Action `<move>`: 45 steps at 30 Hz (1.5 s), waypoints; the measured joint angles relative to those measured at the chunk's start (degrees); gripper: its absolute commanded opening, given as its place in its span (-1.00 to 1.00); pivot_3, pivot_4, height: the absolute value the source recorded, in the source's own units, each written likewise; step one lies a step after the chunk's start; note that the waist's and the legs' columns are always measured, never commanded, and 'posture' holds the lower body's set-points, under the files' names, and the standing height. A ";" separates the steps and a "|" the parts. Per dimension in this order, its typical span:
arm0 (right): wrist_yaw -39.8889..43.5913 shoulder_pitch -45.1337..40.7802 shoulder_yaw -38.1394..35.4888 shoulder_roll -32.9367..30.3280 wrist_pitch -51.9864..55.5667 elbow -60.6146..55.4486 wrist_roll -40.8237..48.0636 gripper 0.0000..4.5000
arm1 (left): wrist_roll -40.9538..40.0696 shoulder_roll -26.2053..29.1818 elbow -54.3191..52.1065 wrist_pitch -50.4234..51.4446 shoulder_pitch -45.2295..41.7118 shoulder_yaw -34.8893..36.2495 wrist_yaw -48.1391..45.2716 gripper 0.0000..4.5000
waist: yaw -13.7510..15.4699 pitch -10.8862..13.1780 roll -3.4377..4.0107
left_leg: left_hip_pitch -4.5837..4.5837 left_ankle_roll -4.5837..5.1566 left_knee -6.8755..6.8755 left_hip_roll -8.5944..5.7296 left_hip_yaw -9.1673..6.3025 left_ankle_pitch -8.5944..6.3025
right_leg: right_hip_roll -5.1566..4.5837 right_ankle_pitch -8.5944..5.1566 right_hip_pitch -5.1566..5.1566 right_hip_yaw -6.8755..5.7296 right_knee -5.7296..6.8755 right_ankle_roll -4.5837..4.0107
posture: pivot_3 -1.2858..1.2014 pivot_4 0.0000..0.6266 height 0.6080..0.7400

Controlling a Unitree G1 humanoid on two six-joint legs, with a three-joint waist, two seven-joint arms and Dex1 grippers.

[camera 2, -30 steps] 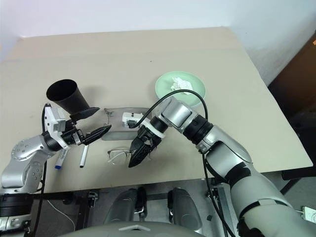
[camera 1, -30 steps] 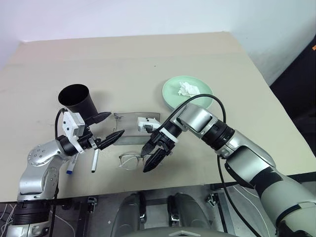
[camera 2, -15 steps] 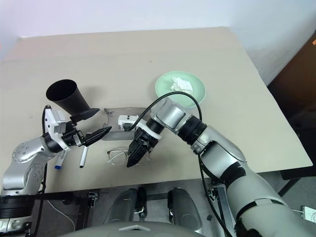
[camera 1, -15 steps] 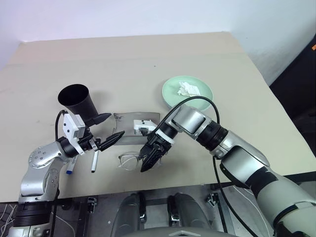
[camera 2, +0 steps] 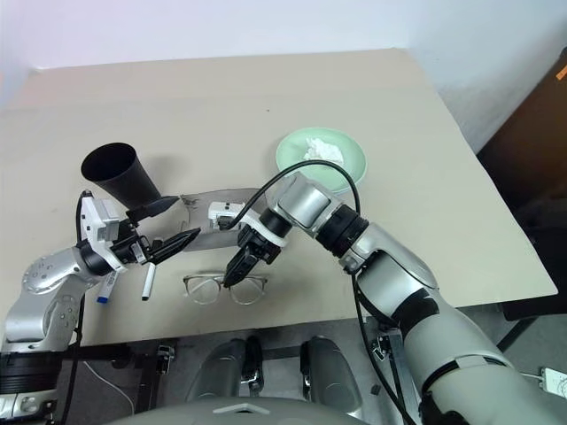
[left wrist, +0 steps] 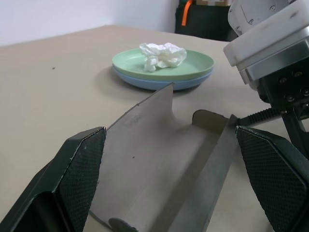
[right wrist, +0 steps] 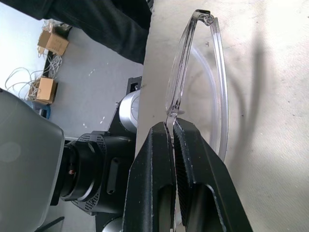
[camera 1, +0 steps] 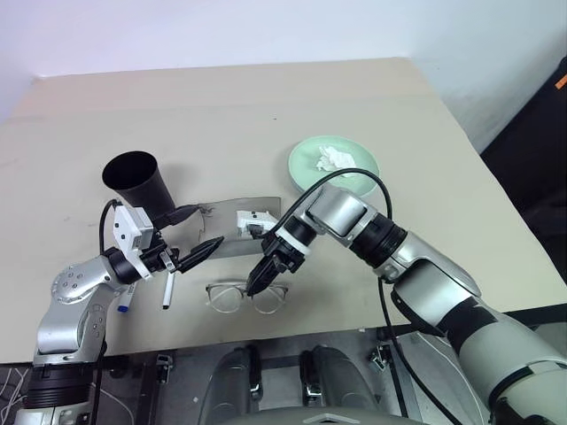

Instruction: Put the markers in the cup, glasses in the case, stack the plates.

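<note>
Right claw (camera 1: 254, 288) pinching glasses (camera 1: 242, 297) at the bridge
Glasses lie on bench (camera 1: 266, 124) before the open case (camera 1: 232, 232); left claw (camera 1: 193, 232) spread wide, empty.

head stereo overhead, wrist cameras close

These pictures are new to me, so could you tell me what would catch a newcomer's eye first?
First, the right gripper shut on the bridge of the clear glasses near the table's front edge. Just behind them the grey case lies open, with the open left gripper at its left end beside the black cup. Farther right, the stacked plates hold a crumpled white tissue.
</note>
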 measured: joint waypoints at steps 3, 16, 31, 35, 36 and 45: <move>0.87 -0.45 -0.61 -1.66 0.09 -0.36 0.66 -0.99 | 0.00 -0.03 -0.02 0.00 -0.05 -0.01 0.02 1.00 | 0.03 0.00 0.00 | -0.17 0.01 0.01 -0.01 0.00 0.00 | -0.01 0.00 -0.12 -0.01 -0.03 0.01 | 0.03 -0.52 0.62; 3.20 -5.23 -1.63 -15.61 -0.80 -9.13 15.42 -0.99 | 0.02 0.04 0.00 -0.23 0.14 0.39 -0.07 1.00 | -0.37 0.00 0.00 | -0.57 0.17 0.04 0.02 0.01 0.11 | 0.02 0.01 -0.54 -0.03 0.00 0.02 | 0.03 -0.52 0.62; 3.17 -19.51 -8.64 0.70 -37.79 36.95 -2.01 -0.99 | -2.32 3.42 -9.31 3.10 10.25 8.99 3.87 1.00 | -0.57 0.01 0.01 | -0.59 0.20 0.03 0.03 0.07 0.21 | 0.02 0.02 -0.54 -0.06 0.06 0.04 | 0.03 -0.52 0.62; 2.81 -20.53 -10.98 3.76 -43.29 43.05 -6.67 -0.99 | -2.94 3.39 -12.54 4.20 14.46 11.48 5.40 1.00 | -0.63 0.01 0.02 | -0.57 0.18 0.02 0.04 0.07 0.21 | 0.02 0.02 -0.53 -0.05 0.07 0.03 | 0.03 -0.52 0.62; 2.80 -20.52 -11.16 4.31 -44.29 43.81 -7.55 -0.99 | -3.13 3.29 -13.02 4.26 14.98 11.76 5.68 1.00 | -0.62 0.01 0.02 | -0.57 0.17 0.02 0.04 0.07 0.21 | 0.02 0.02 -0.53 -0.05 0.07 0.03 | 0.03 -0.52 0.62; 3.00 -19.73 -12.96 9.60 -51.07 47.41 -15.53 -0.99 | -3.55 2.47 -15.04 4.24 17.85 13.66 7.65 1.00 | -0.63 0.01 0.02 | -0.58 0.00 0.00 0.03 0.07 0.14 | 0.00 0.01 -0.55 -0.05 0.08 0.02 | 0.03 -0.52 0.62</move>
